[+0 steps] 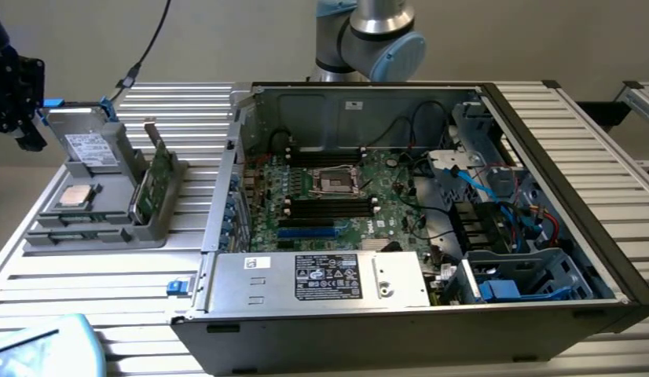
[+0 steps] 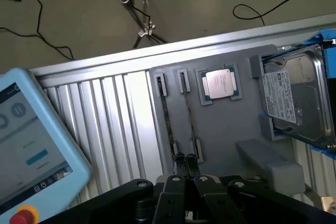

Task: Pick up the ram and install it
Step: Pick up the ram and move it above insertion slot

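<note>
Wrist view: the gripper (image 2: 184, 162) has its jaws pressed together with nothing between them. Its tips hang over the near ends of 2 boards seen edge-on, standing in the gray tray (image 2: 231, 124): the ram (image 2: 167, 119) and a second stick (image 2: 188, 114) just beside it. I cannot tell whether the tips touch the rack.

With the jaws this narrow, they could not straddle a board. Coming down like this, they would likely strike its top edge or wedge between the 2 sticks. The sticks stand so near each other that a finger could catch the neighbour and drag or tilt it. The processor (image 2: 219, 84) and hard drive (image 2: 294, 98) lie further along the same tray, and a teach pendant (image 2: 31, 150) rests on the table (image 2: 113, 114) nearby.

Exterior view: the sticks stand upright in the tray at this view's left, well apart from the open computer case (image 1: 576, 157). The black memory slots (image 1: 327, 206) sit deep among cables, so I judge a thin board gripped off-square could snag or miss its slot.

The arm (image 1: 372, 35) rises behind the case. Its dark wrist end (image 1: 16, 86) is reached out to this view's left edge, above the tray's far side and angled down toward it.
</note>
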### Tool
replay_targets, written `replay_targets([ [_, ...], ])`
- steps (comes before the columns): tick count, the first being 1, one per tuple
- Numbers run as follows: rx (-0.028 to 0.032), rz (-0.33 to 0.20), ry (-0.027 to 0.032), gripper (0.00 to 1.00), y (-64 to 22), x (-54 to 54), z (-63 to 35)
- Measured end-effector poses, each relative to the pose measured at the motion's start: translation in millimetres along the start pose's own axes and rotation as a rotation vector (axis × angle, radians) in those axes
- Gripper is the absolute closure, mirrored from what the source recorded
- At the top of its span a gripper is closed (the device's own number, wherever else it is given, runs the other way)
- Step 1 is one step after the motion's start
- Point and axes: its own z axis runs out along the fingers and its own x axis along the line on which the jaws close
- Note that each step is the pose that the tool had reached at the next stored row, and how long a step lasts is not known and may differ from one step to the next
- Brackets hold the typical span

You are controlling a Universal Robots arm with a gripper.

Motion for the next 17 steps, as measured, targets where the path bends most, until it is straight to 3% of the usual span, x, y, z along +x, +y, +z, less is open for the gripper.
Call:
replay_targets([
  [12, 0.0095, -0.218, 0.0026, 0.89, 0.1, -0.1, 1.6],
  [17, 0.0101, -0.230, 0.0028, 0.88, 0.2, -0.1, 1.7],
])
